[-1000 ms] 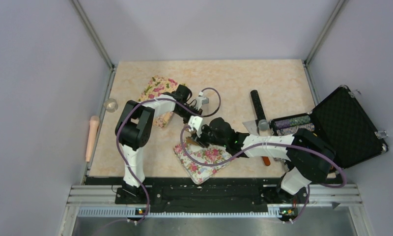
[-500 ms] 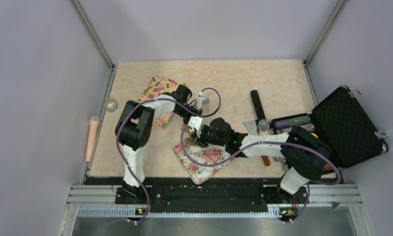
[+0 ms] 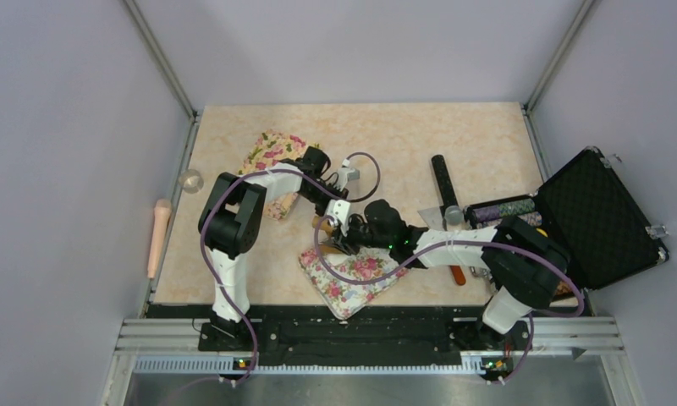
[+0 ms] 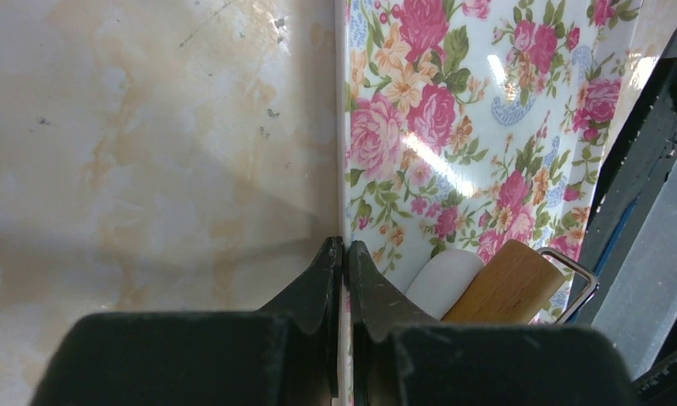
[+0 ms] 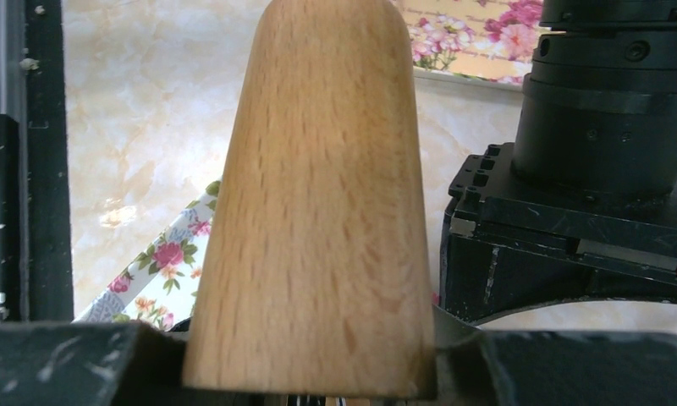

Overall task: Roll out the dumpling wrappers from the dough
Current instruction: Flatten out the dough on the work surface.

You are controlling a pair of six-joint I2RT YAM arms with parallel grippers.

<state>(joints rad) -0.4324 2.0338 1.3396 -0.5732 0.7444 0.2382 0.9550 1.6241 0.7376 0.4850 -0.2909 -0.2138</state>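
A floral board (image 3: 352, 275) lies near the table's front edge. My left gripper (image 3: 335, 210) (image 4: 345, 249) is shut on that floral board's (image 4: 454, 127) left edge, which runs between its tips. My right gripper (image 3: 352, 237) (image 5: 310, 355) is shut on a wooden rolling pin (image 5: 310, 194), whose end (image 3: 321, 222) reaches past the board's far corner. In the left wrist view the rolling pin (image 4: 509, 292) lies over a white rounded piece of dough (image 4: 443, 283) on the board. Whether that piece is a flat dumpling wrapper I cannot tell.
A second floral board (image 3: 272, 156) lies at the back left. A black roller (image 3: 443, 182), patterned rolls (image 3: 500, 210) and an open black case (image 3: 602, 216) stand on the right. A pale pin (image 3: 159, 235) and a clear cup (image 3: 190, 179) sit on the left ledge.
My right gripper has pushed the rolling pin a little to the right and toward the front. The left gripper has stayed where it was.
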